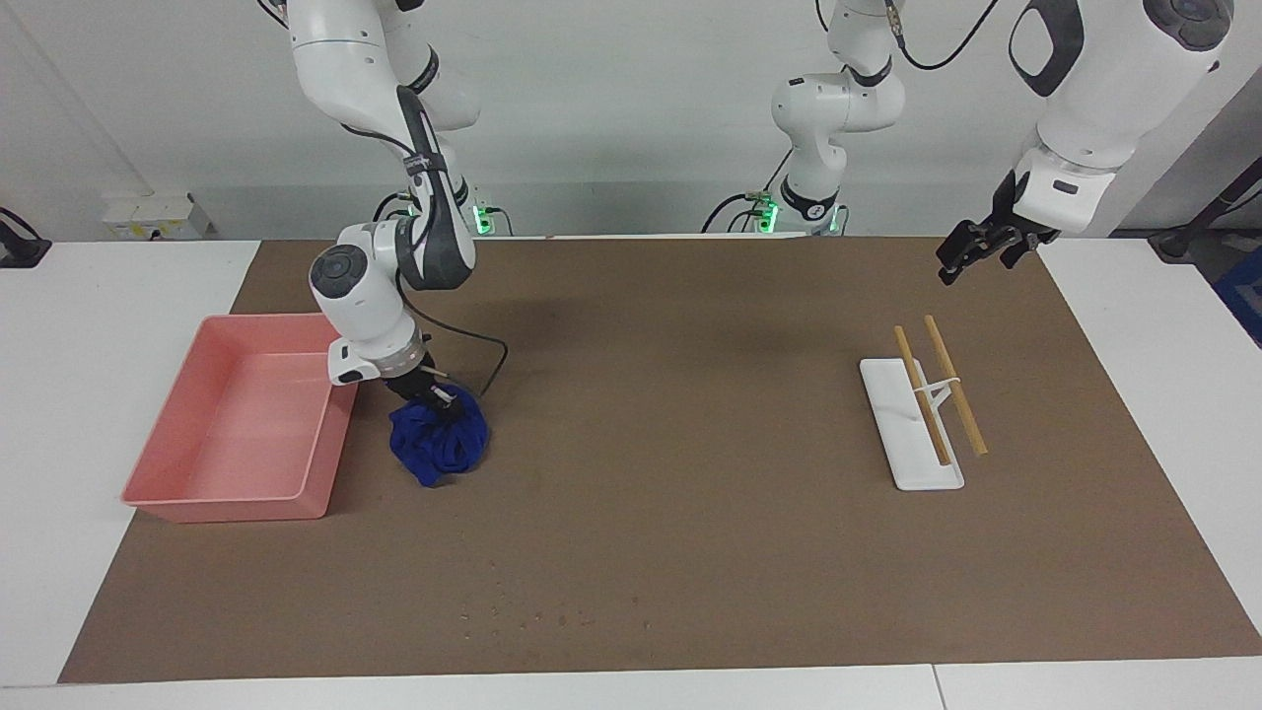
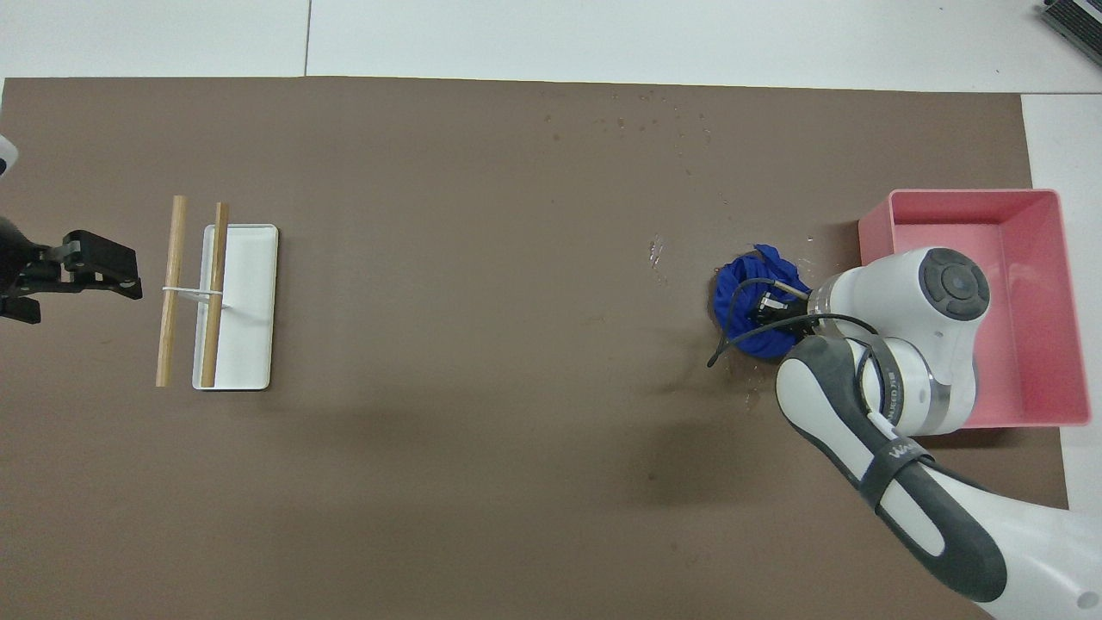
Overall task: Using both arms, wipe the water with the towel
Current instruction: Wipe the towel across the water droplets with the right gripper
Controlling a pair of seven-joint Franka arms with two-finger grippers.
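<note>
Water droplets lie scattered on the brown mat at the desk edge farthest from the robots, untouched and well apart from the towel. In the facing view, the right hand is down in the blue towel, which sits bunched on the mat just beside the pink tray; whether its fingers are pinching the cloth cannot be told. The left hand hangs in the air at the left arm's end of the desk, waiting; its fingers are open and empty. A white tray with two wooden sticks lies below it.

In the overhead view, the towel lies beside the pink tray, with a few wet marks close by and the main droplets farther from the robots.

Judgement: early stage. Wiping the main droplets remains, and the left arm has no part yet.
</note>
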